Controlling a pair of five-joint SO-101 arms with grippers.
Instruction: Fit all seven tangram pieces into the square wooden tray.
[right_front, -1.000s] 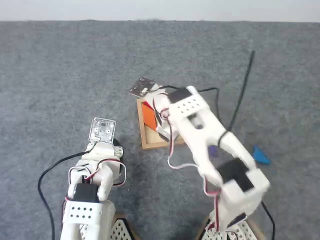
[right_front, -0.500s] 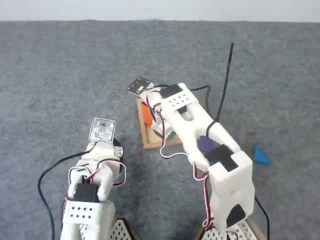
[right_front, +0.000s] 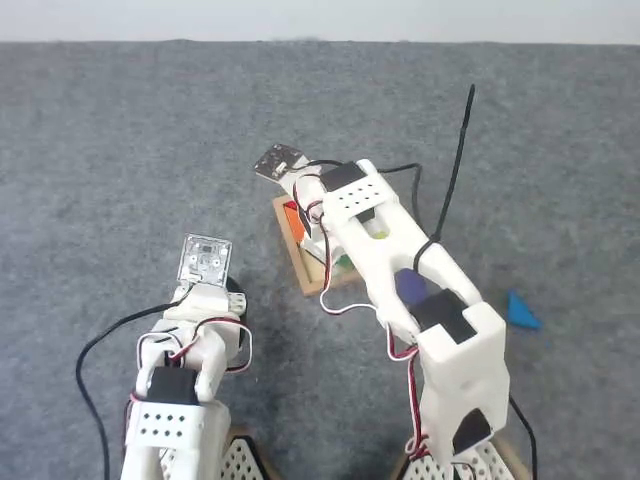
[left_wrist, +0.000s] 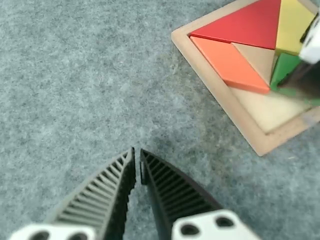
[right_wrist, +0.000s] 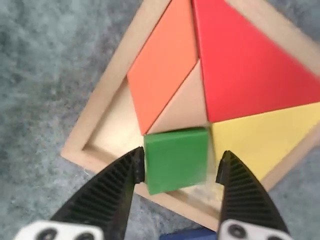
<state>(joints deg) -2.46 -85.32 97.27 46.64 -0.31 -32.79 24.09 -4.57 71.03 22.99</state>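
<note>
The square wooden tray (right_front: 297, 262) lies on the grey, felt-like counter (right_front: 120, 150) in front of your right arm, turned askew to the counter's far edge, and in the high view that arm covers much of it. Your right end effector (right_wrist: 182, 164) hangs low over the tray with its fingers spread wide, one on each side of the green square (right_wrist: 176, 167). One finger sits right at the square's edge and the other stands a little off it, so nothing is clamped. The green square rests inside the tray close to a rim, just beside the yellow triangle (right_wrist: 265, 135). The red triangle (right_wrist: 250, 65) and the orange parallelogram (right_wrist: 165, 65) lie flat next to each other along the tray's other side. A tan patch (right_wrist: 181, 107) shows between these four, and it is a triangular piece, not bare floor. A blue triangle (right_front: 521, 310) lies on the counter well apart from the tray, on your right arm's outer side. Your left end effector (left_wrist: 137, 152) is over bare counter near one tray corner, its fingers almost together with a thin slit between them, holding nothing
</note>
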